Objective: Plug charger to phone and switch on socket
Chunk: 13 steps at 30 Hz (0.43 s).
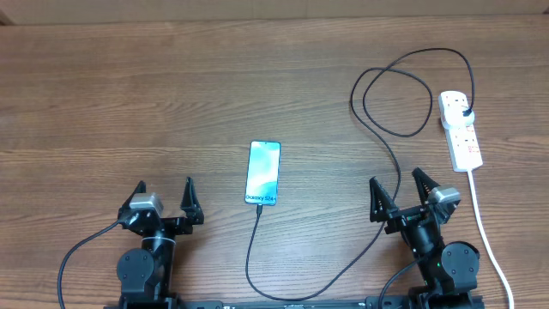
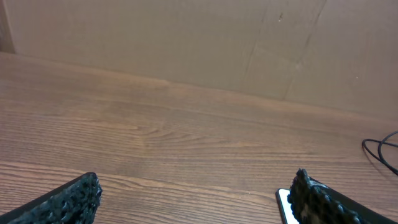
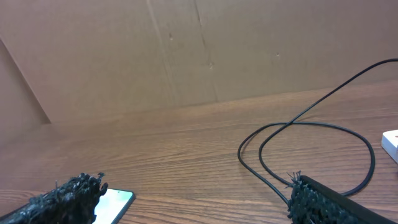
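The phone (image 1: 262, 172) lies flat mid-table, its blue screen lit. The black charger cable (image 1: 390, 150) reaches the phone's near end, curves along the front edge, loops at the back right and ends in a black plug seated in the white socket (image 1: 461, 129). My left gripper (image 1: 165, 187) stands open to the phone's lower left, nothing between its fingers. My right gripper (image 1: 395, 178) is open between phone and socket, the cable passing under it. In the left wrist view, the phone's corner (image 2: 283, 202) peeks beside the right finger. The right wrist view shows the phone (image 3: 115, 202), the cable loop (image 3: 311, 124) and the socket's corner (image 3: 392, 143).
The socket's white cord (image 1: 489, 240) trails toward the front right edge, past my right arm. A brown cardboard wall (image 3: 186, 56) stands behind the wooden table (image 1: 129, 103).
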### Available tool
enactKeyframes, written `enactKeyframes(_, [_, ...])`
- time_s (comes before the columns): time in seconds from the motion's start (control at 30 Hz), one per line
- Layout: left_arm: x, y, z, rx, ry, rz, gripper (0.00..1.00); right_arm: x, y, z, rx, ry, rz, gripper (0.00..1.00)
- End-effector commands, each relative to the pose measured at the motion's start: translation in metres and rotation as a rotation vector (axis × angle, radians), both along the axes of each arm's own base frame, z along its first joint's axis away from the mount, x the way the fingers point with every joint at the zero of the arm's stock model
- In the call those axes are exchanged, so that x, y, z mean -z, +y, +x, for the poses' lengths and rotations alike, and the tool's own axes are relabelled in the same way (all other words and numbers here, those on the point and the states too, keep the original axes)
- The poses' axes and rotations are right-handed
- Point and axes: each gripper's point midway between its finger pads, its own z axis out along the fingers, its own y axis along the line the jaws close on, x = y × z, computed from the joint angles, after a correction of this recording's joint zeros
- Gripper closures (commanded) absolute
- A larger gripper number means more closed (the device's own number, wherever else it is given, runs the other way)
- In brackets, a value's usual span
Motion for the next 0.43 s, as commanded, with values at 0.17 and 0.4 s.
enactKeyframes(0.17, [-0.0005, 0.0035, -0.0003, -0.017, -0.006, 0.023, 0.01, 0.0024, 0.0016, -0.0004, -0.007, -0.004, -0.008, 0.00])
enactKeyframes(0.4, [-0.0005, 0.0035, -0.0003, -0.017, -0.006, 0.023, 0.00, 0.0024, 0.0016, -0.0004, -0.007, -0.004, -0.008, 0.00])
